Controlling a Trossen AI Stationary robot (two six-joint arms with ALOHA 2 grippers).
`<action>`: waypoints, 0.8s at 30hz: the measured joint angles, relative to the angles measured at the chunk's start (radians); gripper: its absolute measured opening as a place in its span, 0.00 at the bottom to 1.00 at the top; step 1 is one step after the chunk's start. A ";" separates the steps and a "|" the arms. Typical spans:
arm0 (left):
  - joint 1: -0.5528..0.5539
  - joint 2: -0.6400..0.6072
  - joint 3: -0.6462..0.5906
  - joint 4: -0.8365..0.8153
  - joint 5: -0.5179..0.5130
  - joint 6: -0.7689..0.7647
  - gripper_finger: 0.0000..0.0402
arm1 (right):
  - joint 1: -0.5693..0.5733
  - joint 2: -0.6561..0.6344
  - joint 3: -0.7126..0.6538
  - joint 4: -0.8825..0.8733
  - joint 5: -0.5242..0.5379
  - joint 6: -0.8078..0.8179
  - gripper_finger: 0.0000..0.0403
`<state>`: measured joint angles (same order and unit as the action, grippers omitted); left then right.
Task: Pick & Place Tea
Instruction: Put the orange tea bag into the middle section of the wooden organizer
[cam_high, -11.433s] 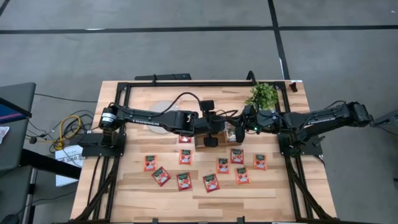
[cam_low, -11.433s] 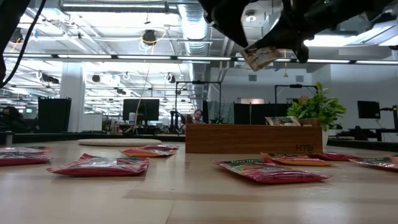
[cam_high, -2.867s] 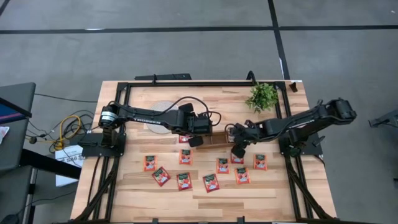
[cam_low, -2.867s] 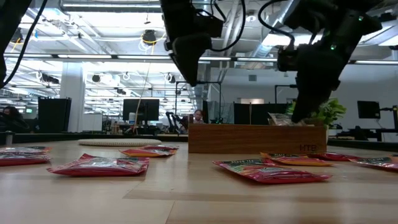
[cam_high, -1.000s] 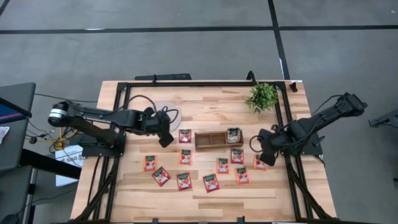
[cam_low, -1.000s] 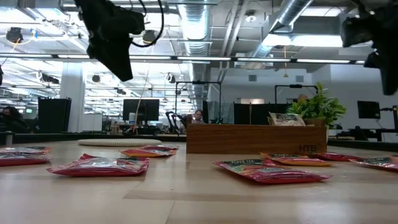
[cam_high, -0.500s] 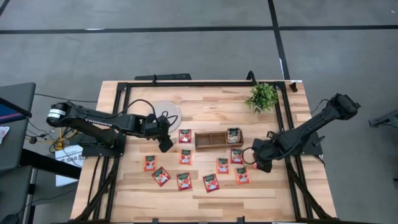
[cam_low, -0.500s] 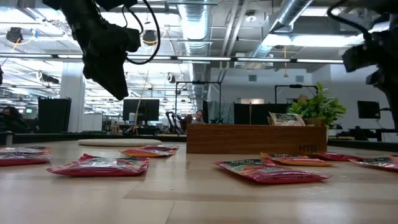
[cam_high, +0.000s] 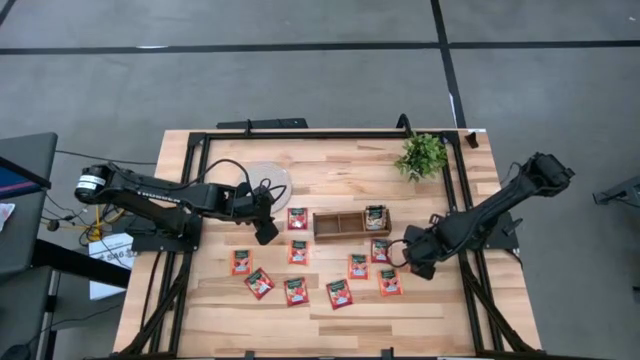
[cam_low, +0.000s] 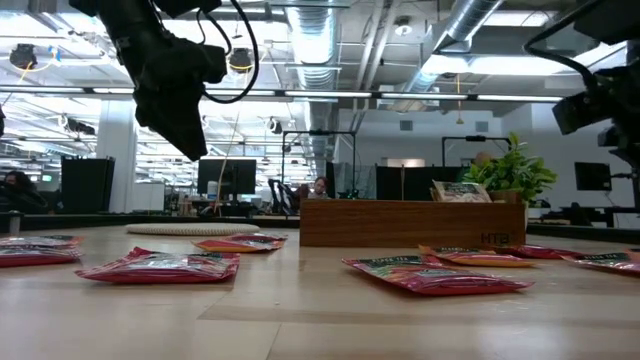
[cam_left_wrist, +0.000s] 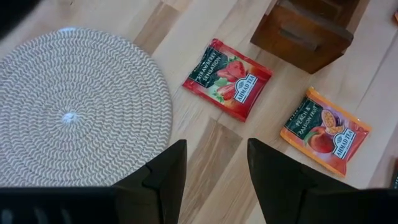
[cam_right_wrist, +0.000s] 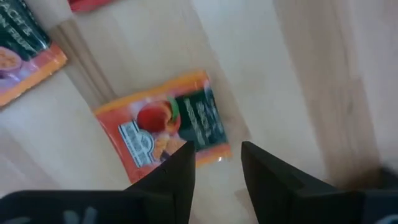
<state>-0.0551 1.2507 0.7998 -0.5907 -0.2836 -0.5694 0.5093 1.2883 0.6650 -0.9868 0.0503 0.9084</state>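
Tea sachets (cam_high: 297, 291) are mostly red with green print, a few orange; the tray (cam_high: 345, 224) is brown, the round mat (cam_left_wrist: 74, 112) white-beige coiled weave.

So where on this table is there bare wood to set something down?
Free: the strip between the round mat and the plant, behind the wooden tray; also the front edge. Crowded: the sachets in front of the tray.

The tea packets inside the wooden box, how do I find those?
Find the brown wooden tray in the table's middle, beside the plant. Its right-end compartment holds tea sachets. They are the only ones inside; the others lie flat on the table.
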 joint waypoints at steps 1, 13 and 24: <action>0.000 0.000 0.000 -0.001 0.000 0.000 0.40 | 0.002 -0.014 -0.014 0.003 -0.016 0.016 0.30; 0.000 0.000 0.000 0.002 0.000 0.008 0.40 | -0.017 -0.208 -0.143 0.127 -0.105 0.027 0.30; 0.000 0.000 0.000 0.019 0.000 0.006 0.40 | -0.156 -0.172 -0.179 0.164 -0.144 -0.066 0.31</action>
<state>-0.0551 1.2510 0.8001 -0.5718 -0.2836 -0.5629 0.3536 1.1168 0.4862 -0.8223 -0.0934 0.8420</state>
